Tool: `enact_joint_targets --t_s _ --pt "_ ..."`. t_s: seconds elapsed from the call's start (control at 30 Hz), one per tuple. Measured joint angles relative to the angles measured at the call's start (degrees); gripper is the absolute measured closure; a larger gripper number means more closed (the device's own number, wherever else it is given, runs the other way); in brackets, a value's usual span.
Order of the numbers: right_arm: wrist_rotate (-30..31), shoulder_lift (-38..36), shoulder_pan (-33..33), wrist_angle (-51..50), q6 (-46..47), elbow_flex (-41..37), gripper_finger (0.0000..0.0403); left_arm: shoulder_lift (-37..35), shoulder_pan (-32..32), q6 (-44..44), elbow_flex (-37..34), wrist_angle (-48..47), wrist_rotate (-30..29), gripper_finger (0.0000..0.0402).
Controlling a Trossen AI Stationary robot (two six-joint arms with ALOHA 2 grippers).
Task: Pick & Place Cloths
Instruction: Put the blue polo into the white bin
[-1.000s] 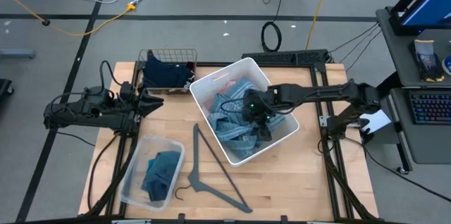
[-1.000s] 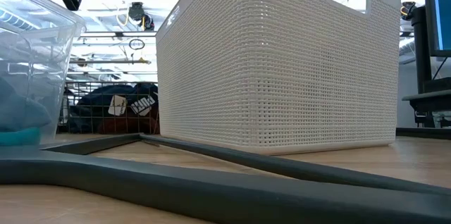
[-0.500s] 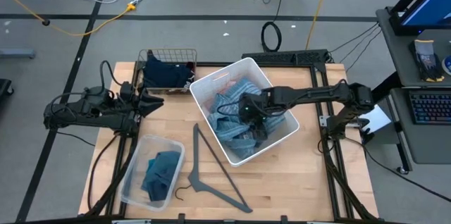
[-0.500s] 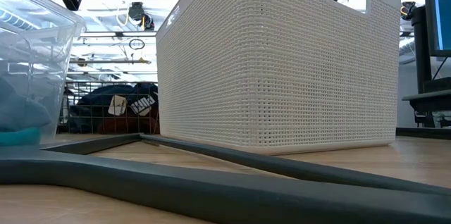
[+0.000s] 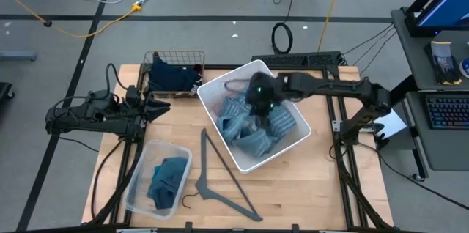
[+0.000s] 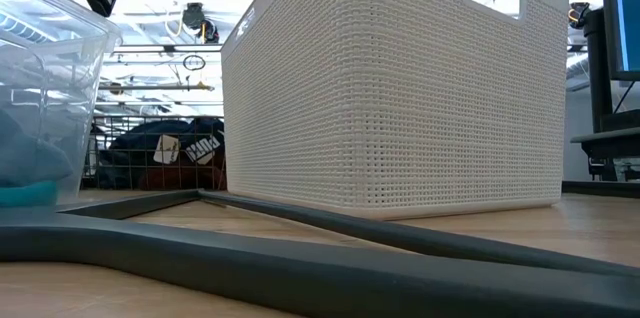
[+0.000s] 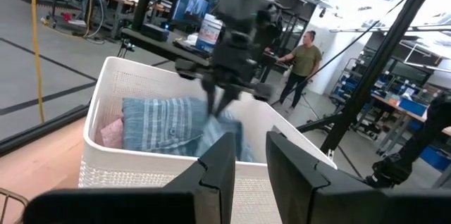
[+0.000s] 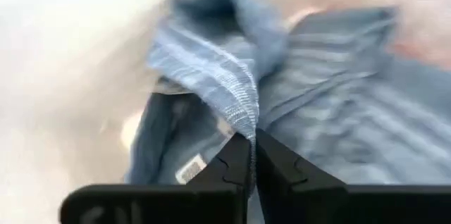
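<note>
The blue striped shirt (image 5: 253, 134) lies in the white basket (image 5: 293, 154) at mid-table, over a pink cloth (image 7: 109, 132). My right gripper (image 5: 258, 101) is above the basket, shut on a raised part of the shirt (image 7: 162, 129). A teal cloth (image 5: 167, 182) lies in the clear bin (image 5: 139, 165) at the near left. A navy cloth (image 5: 172, 75) fills the wire basket (image 5: 155, 58) at the far left. My left gripper (image 5: 157, 105) waits at the table's left, level, its fingers (image 7: 218, 175) slightly apart with nothing between them. My right gripper pinches a bunched fold of the shirt with a stitched hem (image 8: 239, 115) between its two fingers. The fingers slant down from the table's right side. The pinched part is drawn up to the fingertips (image 7: 220, 109), and the rest of the shirt (image 8: 338, 111) still lies in the basket.
A grey plastic hanger (image 5: 220, 178) lies on the wood between the white basket and the clear bin, and crosses the foreground of the low view (image 6: 300, 258). The white basket's wall (image 6: 400, 88) fills that view. A person (image 7: 304, 62) stands in the room beyond the table.
My right gripper has shut on the striped shirt inside the basket, then risen and gone toward the table's far edge. The pinched part of the shirt has come up with it, and the rest has stayed in the basket.
</note>
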Motion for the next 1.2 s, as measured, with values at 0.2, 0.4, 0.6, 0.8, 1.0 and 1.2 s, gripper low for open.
enact_joint_targets --t_s 0.2,0.4,0.6,0.8,1.0,1.2 --pt "0.36 -1.45 -7.13 -1.40 4.19 0.10 0.0400 -0.02 0.02 0.00 0.00 -0.02 0.46 0.0321" --pt "6.41 -4.65 -11.27 -1.20 5.10 0.05 0.0401 0.00 0.02 0.15 0.00 -0.11 0.48 0.0321" --pt "11.39 -8.09 -13.87 -1.79 8.44 0.03 0.0402 -0.02 0.02 0.14 0.00 -0.97 0.46 0.0321" --pt "15.59 -8.30 -14.34 -9.06 9.45 0.03 0.0402 0.00 0.02 0.08 0.00 -1.42 0.37 0.0321" --pt "18.23 -5.91 -11.25 -11.49 7.05 0.01 0.0402 -0.02 -0.01 -0.02 0.00 -1.36 0.34 0.0321" --pt "18.08 -5.99 -10.21 -14.12 5.08 0.01 0.0397 -0.02 0.00 -0.16 0.00 -1.31 0.32 0.0321"
